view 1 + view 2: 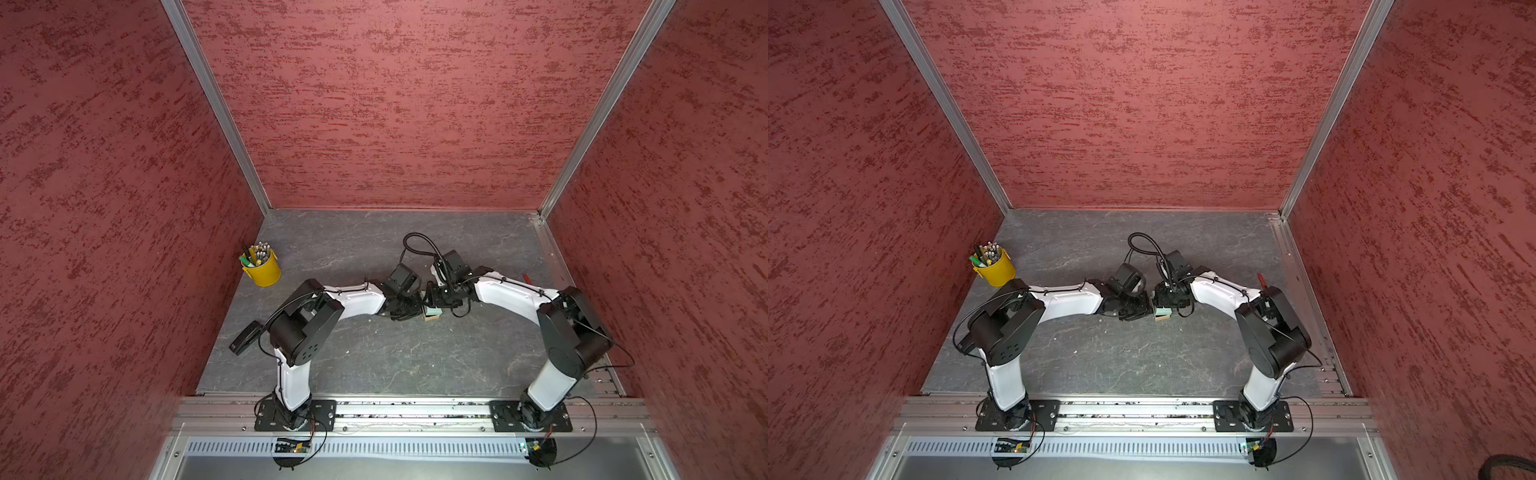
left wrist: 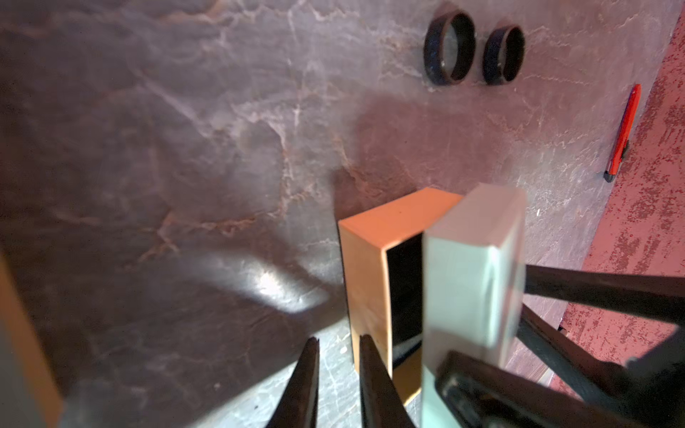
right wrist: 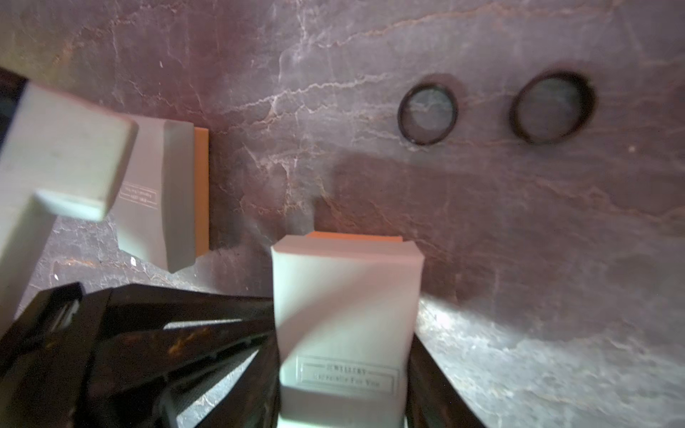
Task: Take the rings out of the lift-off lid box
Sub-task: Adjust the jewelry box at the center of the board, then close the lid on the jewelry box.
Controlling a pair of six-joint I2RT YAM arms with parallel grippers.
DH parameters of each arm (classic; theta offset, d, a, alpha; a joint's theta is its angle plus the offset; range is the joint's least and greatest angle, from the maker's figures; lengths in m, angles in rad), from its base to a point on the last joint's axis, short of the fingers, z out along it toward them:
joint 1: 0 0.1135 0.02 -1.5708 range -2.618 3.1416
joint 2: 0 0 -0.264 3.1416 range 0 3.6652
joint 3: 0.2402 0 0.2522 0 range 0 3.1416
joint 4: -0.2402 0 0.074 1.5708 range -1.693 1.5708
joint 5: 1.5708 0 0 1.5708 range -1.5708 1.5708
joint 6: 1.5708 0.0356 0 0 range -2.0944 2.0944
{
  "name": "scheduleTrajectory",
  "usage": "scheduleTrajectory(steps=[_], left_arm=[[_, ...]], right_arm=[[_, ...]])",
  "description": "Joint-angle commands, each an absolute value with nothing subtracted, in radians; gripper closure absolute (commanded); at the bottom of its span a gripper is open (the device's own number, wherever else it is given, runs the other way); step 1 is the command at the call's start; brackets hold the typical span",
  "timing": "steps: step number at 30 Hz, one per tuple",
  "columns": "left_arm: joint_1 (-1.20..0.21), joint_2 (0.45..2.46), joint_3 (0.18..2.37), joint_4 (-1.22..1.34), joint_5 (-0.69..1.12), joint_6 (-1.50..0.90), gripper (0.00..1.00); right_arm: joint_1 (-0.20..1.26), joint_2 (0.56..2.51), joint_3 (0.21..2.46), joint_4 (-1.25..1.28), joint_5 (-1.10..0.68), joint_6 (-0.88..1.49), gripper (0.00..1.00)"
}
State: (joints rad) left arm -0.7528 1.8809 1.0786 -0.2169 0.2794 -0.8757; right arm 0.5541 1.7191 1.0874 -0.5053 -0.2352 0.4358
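Left gripper (image 2: 339, 341): lower middle of the left wrist view; jaws narrowly apart, nothing visible between them, one finger just beside the tan base (image 2: 365, 266).
Right gripper (image 3: 343, 355): lower middle of the right wrist view; clamped across the mint lid (image 3: 346, 289).
Box state: mint lid tilted partly clear of the tan base, a dark gap between them; inside unreadable.
Second box (image 3: 155, 192): left of frame, lidded, apart from the held one.
Rings (image 2: 433, 55): two black hoops flat on the table (image 2: 185, 148), upper right, side by side, well apart from the box; cannot tell whether more remain inside.
Handling: probably light, rigid, smooth, apt to roll or skid; best pinched across the band, one tip inside the hoop.
Red tool (image 2: 624, 126): far right edge.
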Motion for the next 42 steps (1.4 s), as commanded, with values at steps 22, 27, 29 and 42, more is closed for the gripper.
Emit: scheduleTrajectory(steps=[22,27,29,42], left_arm=[[-0.751,1.887,1.078,-0.208,0.272,-0.878,0.78],[-0.752,1.889,1.078,-0.205,0.272,-0.878,0.78],[-0.750,1.890,1.077,-0.204,0.270,-0.878,0.78],[-0.744,1.894,1.075,-0.199,0.271,-0.882,0.78]], right_arm=[[0.560,1.763,1.134,-0.560,-0.195,0.380,0.47],[0.560,1.767,1.126,-0.555,-0.201,0.379,0.46],[0.560,1.770,1.123,-0.551,-0.202,0.378,0.47],[0.559,1.787,1.112,-0.524,-0.242,0.380,0.47]])
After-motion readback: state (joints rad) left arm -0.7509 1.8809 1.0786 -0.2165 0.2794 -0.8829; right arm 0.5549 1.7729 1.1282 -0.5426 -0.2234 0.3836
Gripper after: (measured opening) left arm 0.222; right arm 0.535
